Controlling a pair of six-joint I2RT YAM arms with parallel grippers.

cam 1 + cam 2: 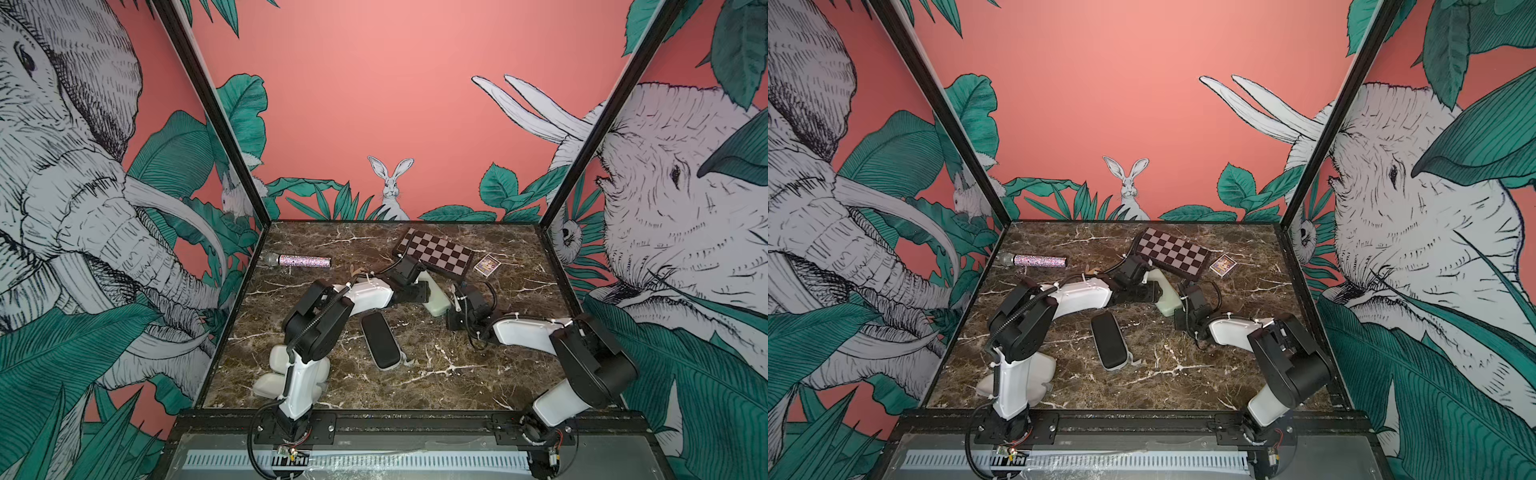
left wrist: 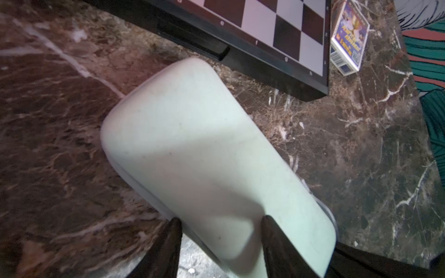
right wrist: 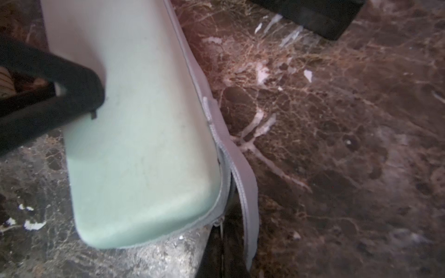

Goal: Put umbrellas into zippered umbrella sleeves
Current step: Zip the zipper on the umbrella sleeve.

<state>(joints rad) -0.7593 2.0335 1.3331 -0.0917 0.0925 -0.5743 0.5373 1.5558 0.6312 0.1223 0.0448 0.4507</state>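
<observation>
The pale mint green sleeve (image 1: 437, 298) (image 2: 192, 144) lies mid-table with its lid down and the zip open round its near end (image 3: 224, 154). My left gripper (image 2: 221, 219) is open over it, one finger resting on the lid and the other beside its edge. My right gripper (image 3: 218, 240) is at the sleeve's near corner, shut on the zipper pull (image 3: 220, 222). A shut black sleeve (image 1: 380, 340) lies in front. A beige sleeve (image 1: 276, 361) lies open under the left arm. No umbrella shows plainly. A tan scrap (image 1: 356, 272) pokes out behind the left forearm.
A chequered chessboard box (image 1: 434, 251) sits just behind the mint sleeve, with a small card box (image 1: 487, 264) to its right. A glittery microphone (image 1: 301, 261) lies at the back left. Printed walls close in the marble table on three sides.
</observation>
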